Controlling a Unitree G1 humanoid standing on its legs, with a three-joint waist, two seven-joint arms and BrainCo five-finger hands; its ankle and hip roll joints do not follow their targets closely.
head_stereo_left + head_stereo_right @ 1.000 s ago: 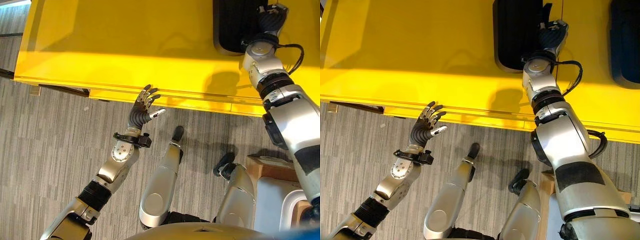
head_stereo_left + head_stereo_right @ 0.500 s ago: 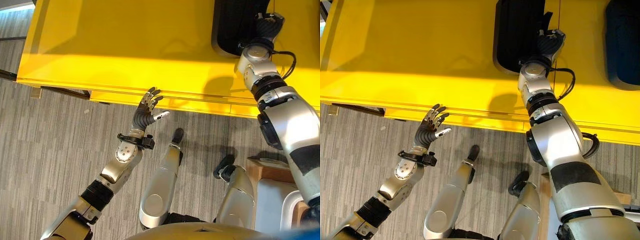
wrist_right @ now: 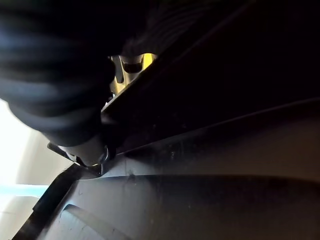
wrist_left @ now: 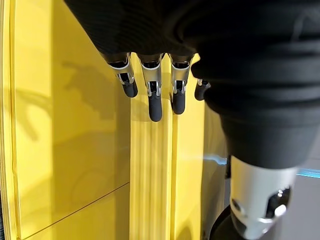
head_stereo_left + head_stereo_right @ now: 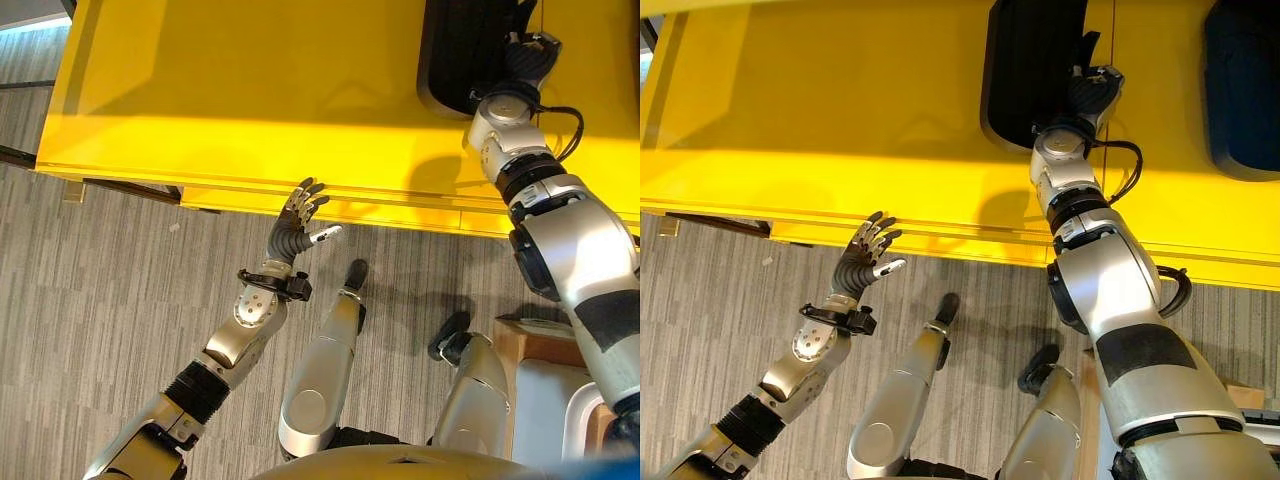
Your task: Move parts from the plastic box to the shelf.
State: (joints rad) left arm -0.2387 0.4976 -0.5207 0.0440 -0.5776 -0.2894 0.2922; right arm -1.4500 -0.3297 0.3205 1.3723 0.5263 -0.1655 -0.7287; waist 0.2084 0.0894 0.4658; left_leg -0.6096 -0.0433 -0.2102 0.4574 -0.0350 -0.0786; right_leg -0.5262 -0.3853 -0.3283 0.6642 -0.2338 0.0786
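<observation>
Nearest the robot lay the grey plank-patterned floor (image 5: pixel 100 300), bare and wide on the left side, running up to the front edge of the yellow shelf (image 5: pixel 250 90). To the robot's right, low beside its body, a light wooden box corner (image 5: pixel 535 340) and a pale container (image 5: pixel 575 400) stood on that floor, well short of the shelf. The left robot hand (image 5: pixel 295 222) was raised just in front of the shelf's front lip, fingers (image 4: pixel 155 102) straight and spread, thumb out to the side, holding nothing; in its wrist view the dark fingertips hung close over the stepped yellow edge without clearly touching it. The shelf's top was a broad flat surface, bare across its whole left and middle part, with a thin seam line running along the front strip. Farther in, on the right part of the shelf, lay the black part (image 5: pixel 1035 65), a dark rounded-cornered piece with its long axis running away from the shelf's front edge, its near end closest to that edge. The right robot hand (image 5: pixel 1092 85) rested at that part's right rim; it gripped the part, which filled its dark wrist view. A second dark part (image 5: pixel 1245 90) lay farther right on the shelf, apart from the first.
</observation>
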